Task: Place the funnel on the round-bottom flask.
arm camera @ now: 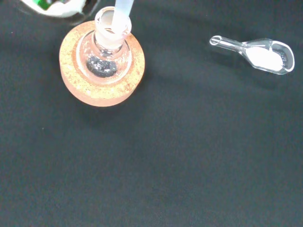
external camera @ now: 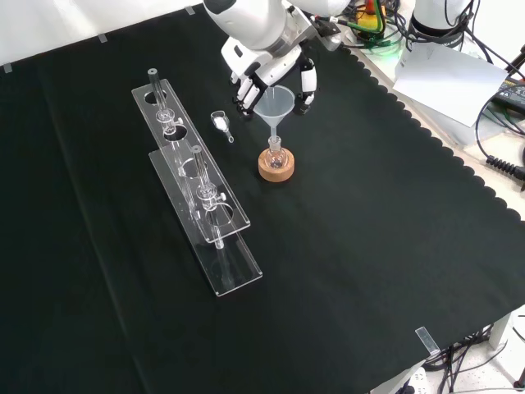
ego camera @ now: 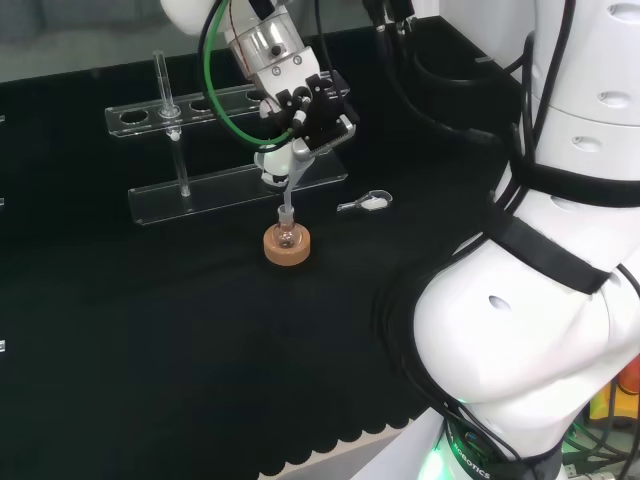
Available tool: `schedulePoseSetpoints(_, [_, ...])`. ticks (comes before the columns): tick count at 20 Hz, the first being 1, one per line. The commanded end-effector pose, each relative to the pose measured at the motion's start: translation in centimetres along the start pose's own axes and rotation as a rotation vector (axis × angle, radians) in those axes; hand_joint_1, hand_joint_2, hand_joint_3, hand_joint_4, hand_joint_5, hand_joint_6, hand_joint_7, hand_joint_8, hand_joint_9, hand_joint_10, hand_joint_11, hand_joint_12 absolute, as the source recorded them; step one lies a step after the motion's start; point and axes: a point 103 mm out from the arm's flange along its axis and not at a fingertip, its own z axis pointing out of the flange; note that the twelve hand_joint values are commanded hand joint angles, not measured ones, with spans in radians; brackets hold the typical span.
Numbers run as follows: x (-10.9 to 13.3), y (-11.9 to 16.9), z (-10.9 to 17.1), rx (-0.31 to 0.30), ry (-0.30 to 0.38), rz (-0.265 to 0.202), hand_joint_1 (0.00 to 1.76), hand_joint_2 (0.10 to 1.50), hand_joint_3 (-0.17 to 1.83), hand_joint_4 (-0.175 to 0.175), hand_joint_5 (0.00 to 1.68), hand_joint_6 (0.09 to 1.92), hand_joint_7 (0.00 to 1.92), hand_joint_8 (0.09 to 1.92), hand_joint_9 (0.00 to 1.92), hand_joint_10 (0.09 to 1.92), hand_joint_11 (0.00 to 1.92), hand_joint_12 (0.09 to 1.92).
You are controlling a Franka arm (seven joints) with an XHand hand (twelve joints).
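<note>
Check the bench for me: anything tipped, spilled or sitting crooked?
Nothing spilled. The funnel, held by the hand, has its stem in the neck of the round-bottom flask, upright on its cork ring. The scoop keeps its white powder.

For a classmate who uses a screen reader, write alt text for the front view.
The robot's hand holds a clear funnel with its stem in the neck of a small round-bottom flask on a cork ring. To the left on the black cloth lie a small scoop and a clear test-tube rack.
</note>
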Motion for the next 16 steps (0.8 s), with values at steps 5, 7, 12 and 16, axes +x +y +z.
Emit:
schedulePoseSetpoints(5, [0.4,1.1,0.5,0.008,0.017,0.0,0.88,0.7,0.69,0.009,0.67,0.73,0.53,0.66,0.89,0.46,0.54,1.32])
schedulePoseSetpoints(7, [0.5,1.3,0.6,0.01,0.01,-0.002,0.88,0.7,0.69,0.009,0.67,0.73,0.53,0.66,0.89,0.46,0.54,1.32])
schedulePoseSetpoints(12, [0.6,1.8,1.0,0.024,0.009,-0.004,0.88,0.7,0.69,0.008,0.67,0.73,0.53,0.66,0.89,0.46,0.54,1.32])
schedulePoseSetpoints(16, [0.6,2.0,1.0,0.025,0.01,-0.001,0.88,0.7,0.69,0.008,0.67,0.74,0.53,0.66,0.89,0.46,0.54,1.32])
